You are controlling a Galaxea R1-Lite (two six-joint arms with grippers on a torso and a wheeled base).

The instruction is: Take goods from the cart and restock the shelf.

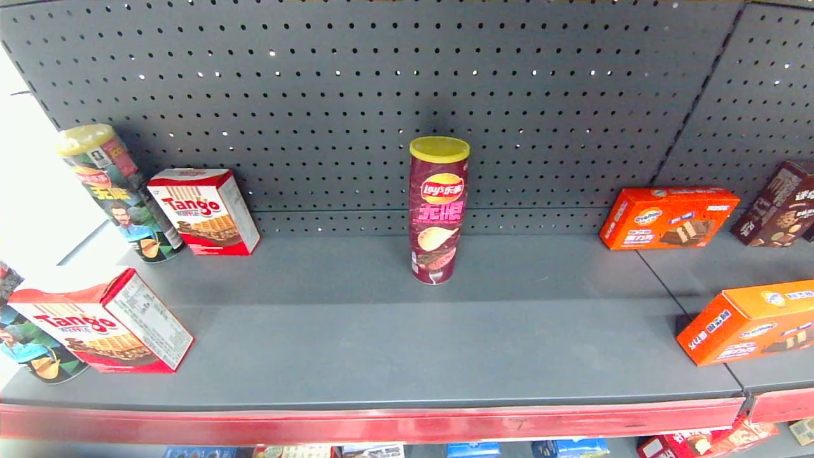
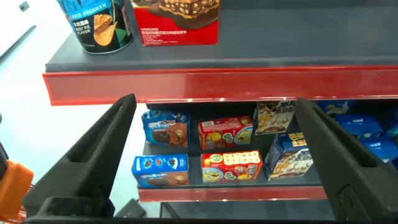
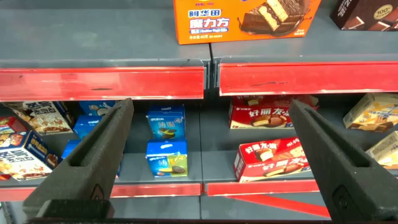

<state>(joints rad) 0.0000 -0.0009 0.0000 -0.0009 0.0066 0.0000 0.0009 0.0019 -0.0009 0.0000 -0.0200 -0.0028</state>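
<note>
Left pincer [image 2: 214, 101] and right pincer [image 3: 211, 104] gape, empty.

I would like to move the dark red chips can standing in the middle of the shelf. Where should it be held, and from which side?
Probably around the middle of the chips can, coming from the front with one finger on each side. It stands upright, a round tube with bare shelf on both sides, and the perforated back panel closes off the rear.
</note>
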